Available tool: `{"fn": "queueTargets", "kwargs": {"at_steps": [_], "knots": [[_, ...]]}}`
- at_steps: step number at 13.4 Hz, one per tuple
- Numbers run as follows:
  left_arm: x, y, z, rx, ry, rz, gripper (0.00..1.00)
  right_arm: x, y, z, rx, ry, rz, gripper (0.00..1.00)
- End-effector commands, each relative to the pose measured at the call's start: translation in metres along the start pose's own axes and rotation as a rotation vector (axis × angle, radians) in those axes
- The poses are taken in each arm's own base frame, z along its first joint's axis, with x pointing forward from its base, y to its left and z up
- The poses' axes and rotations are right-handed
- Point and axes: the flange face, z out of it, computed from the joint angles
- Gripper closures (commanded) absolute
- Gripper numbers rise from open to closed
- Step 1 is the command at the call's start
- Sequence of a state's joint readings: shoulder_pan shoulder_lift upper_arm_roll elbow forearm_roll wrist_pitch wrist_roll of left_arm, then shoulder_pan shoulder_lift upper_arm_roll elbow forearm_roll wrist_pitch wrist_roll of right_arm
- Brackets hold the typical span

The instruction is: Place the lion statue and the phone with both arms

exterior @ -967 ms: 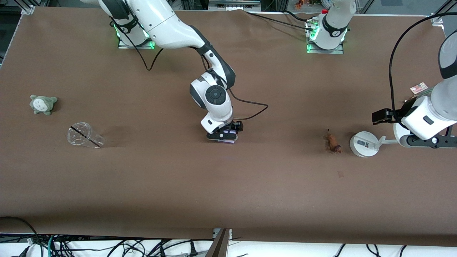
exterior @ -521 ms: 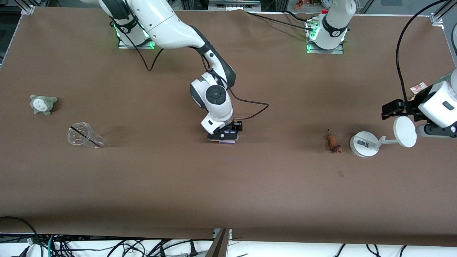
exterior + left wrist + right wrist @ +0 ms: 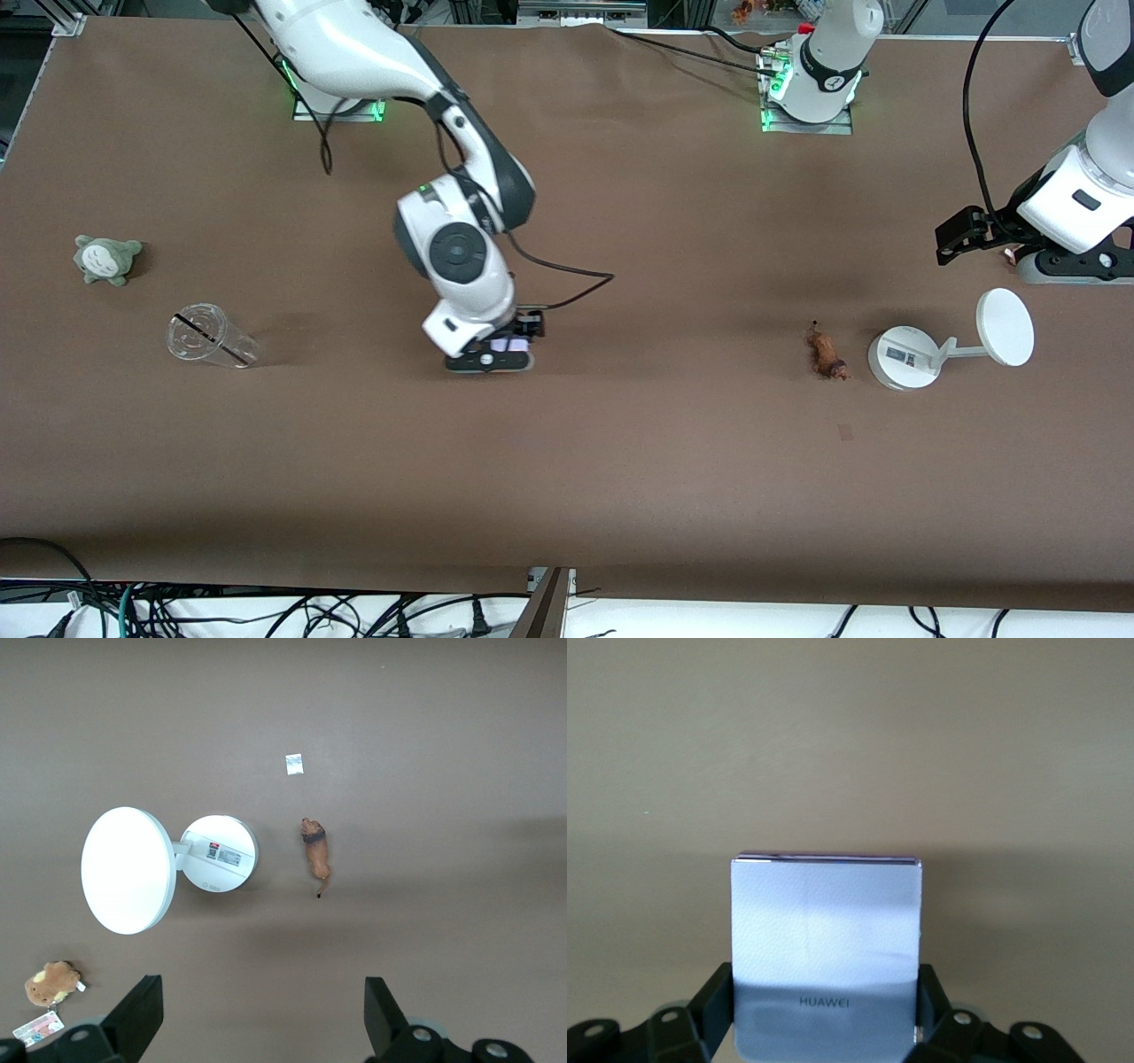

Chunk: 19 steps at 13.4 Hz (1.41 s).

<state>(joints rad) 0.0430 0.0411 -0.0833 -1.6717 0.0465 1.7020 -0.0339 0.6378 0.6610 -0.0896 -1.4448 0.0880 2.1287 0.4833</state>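
My right gripper (image 3: pixel 489 356) is shut on the phone (image 3: pixel 511 344), a pale lavender slab (image 3: pixel 827 930), and holds it just above the middle of the table. In the right wrist view, black fingers (image 3: pixel 716 997) press both its side edges. The lion statue (image 3: pixel 826 353) lies on the table toward the left arm's end, beside the white stand; the left wrist view shows it from above (image 3: pixel 314 849). My left gripper (image 3: pixel 1076 268) hangs open and empty over the table at the left arm's end, apart from the statue, its gap (image 3: pixel 261 1019) over bare table.
A white round-based stand (image 3: pixel 904 357) with a disc (image 3: pixel 1005 327) lies next to the statue. A brown plush (image 3: pixel 51 982) and a card (image 3: pixel 37 1026) lie near the left gripper. A clear cup (image 3: pixel 208 337) and a grey-green plush (image 3: pixel 106 259) lie toward the right arm's end.
The right gripper closed on the phone and carried it toward the right arm's end. The left arm drew back from the stand, uncovering its disc.
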Motion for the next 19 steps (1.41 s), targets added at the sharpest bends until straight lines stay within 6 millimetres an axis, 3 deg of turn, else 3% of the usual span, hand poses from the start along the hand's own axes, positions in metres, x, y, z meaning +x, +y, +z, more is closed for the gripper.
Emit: {"fn": "queueTargets", "kwargs": {"at_steps": [1,3,5,7,11,16,19], "knots": [[-0.004,0.003,-0.001,-0.023,-0.013,0.0,0.0,-0.017,0.073,-0.04,-0.005,-0.014,-0.063,0.95],[-0.004,0.003,0.0,-0.023,-0.015,0.0,0.0,-0.027,0.127,-0.06,-0.015,-0.017,-0.068,0.95],[-0.004,0.003,-0.001,-0.023,-0.013,0.0,0.0,-0.029,0.186,-0.066,-0.028,-0.028,-0.114,0.95],[-0.004,0.004,-0.001,-0.023,-0.013,0.001,0.0,-0.027,0.229,-0.061,-0.045,-0.041,-0.117,0.95],[-0.004,0.005,-0.001,-0.023,-0.014,0.001,0.0,-0.023,0.297,-0.029,-0.073,-0.05,-0.126,0.95],[-0.004,0.005,-0.001,-0.023,-0.014,0.0,0.0,-0.019,0.353,0.027,-0.103,-0.016,-0.132,0.95],[-0.004,0.006,-0.001,-0.023,-0.014,0.0,0.0,-0.021,0.365,0.064,0.045,-0.027,-0.109,0.95]]}}
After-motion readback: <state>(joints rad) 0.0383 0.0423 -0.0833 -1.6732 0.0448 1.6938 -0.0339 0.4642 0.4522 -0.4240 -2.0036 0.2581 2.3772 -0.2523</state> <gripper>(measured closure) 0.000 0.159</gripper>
